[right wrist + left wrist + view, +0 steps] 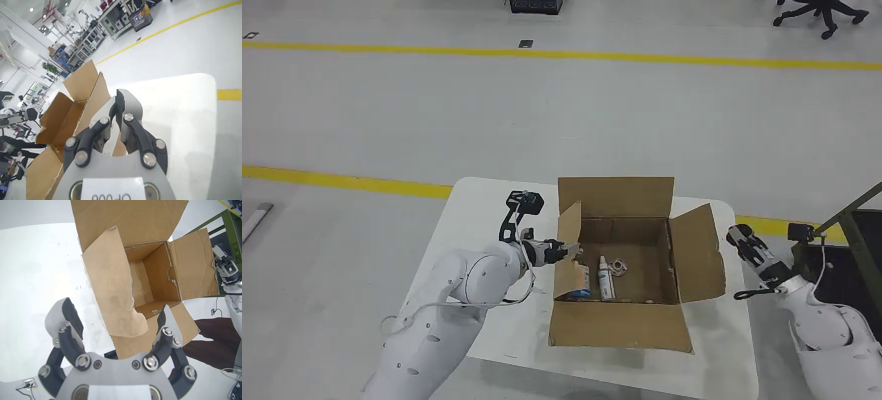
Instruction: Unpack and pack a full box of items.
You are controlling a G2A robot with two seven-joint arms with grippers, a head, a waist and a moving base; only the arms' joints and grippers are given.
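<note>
Box (617, 325) stands open; left pincer (116, 305) gapes wide at its side, right pincer (117, 96) pressed closed, empty.

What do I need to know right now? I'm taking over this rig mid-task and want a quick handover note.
The left end effector is open, at the box's left flap.
The right end effector is shut on nothing, beside the right flap.
The box stands on the table, flaps open. Inside it are a white bottle, a metal part and a blue item by the left wall.
Done: box opened.
Left: the items are still inside, so unpacking, then repacking, appears to remain.
</note>
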